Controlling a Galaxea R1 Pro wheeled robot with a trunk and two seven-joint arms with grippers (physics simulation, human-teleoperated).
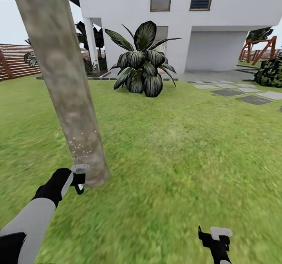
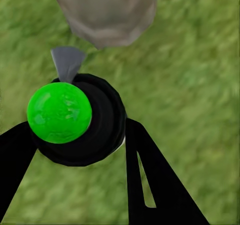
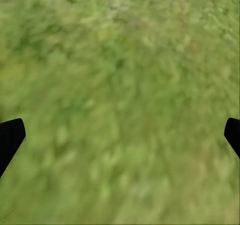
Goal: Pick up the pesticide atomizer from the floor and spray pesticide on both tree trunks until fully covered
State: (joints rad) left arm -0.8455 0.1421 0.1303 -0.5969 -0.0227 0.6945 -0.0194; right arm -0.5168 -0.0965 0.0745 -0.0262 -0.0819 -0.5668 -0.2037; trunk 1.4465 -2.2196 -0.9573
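Green lawn [image 1: 176, 158] before white house [image 1: 188, 25], left gripper [image 1: 79, 178] clamped on atomizer [image 2: 80, 120] near speckled tree trunk [image 1: 66, 84], right gripper [image 1: 214, 238] spread, empty.

The tree trunk [image 1: 66, 84] is mottled grey-tan and beige, dusted low down with pale whitish pesticide specks [image 1: 84, 144]. The pesticide atomizer [image 2: 82, 120] is black with a bright glossy green cap and grey nozzle, over blurry green grass [image 3: 120, 85].

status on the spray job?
Left gripper shut on atomizer, aimed at tree trunk. Pale specks low on trunk. Right gripper open, empty. Nothing blocking.
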